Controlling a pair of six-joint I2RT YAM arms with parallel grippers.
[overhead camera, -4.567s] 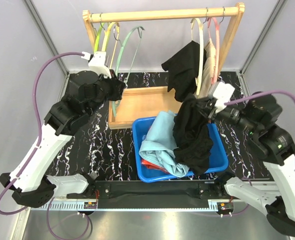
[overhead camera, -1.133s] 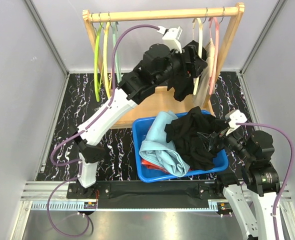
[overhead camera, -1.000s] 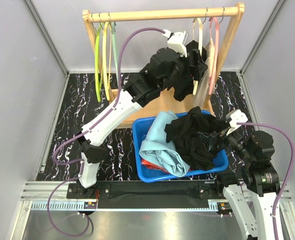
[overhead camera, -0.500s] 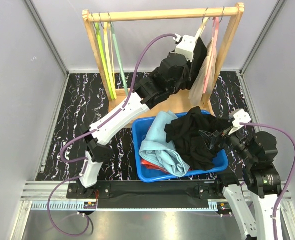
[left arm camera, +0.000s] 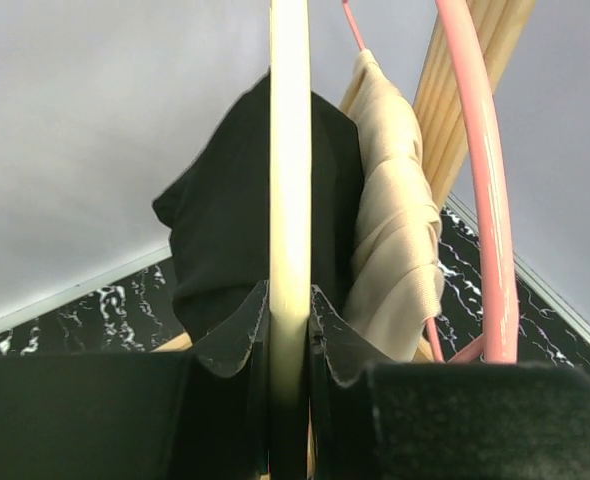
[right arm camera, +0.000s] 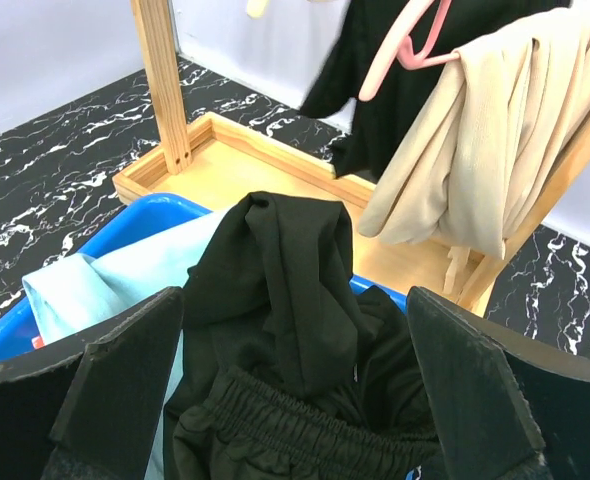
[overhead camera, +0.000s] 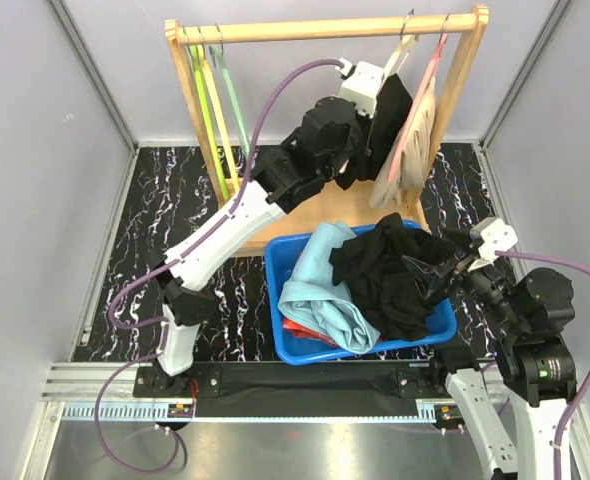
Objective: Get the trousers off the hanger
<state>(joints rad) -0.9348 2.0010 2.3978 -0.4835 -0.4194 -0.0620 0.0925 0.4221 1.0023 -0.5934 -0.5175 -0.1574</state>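
Black trousers (overhead camera: pixel 395 115) hang on a cream hanger (left arm camera: pixel 289 150) at the right end of the wooden rack. Beside them, beige trousers (overhead camera: pixel 415 150) hang on a pink hanger (overhead camera: pixel 430 75). My left gripper (left arm camera: pixel 289 300) is shut on the cream hanger's lower arm, with the black trousers (left arm camera: pixel 225 220) just behind it. In the blue bin (overhead camera: pixel 375 350) lie another black pair (overhead camera: pixel 390 275), a light blue pair (overhead camera: pixel 320 285) and a red pair (overhead camera: pixel 300 330). My right gripper (right arm camera: pixel 293 292) hovers open over the binned black trousers (right arm camera: pixel 295 260), holding nothing.
The rack's top bar (overhead camera: pixel 315 30) carries empty green and yellow hangers (overhead camera: pixel 210 110) at its left end. Its wooden base tray (overhead camera: pixel 250 220) sits behind the bin. The right post (overhead camera: pixel 460 90) stands close to the beige trousers. Grey walls enclose the marbled table (overhead camera: pixel 175 210).
My left gripper has closed on the cream hanger, and the cream and pink hangers now slant down to the left. The right arm has drawn back a little, now open.
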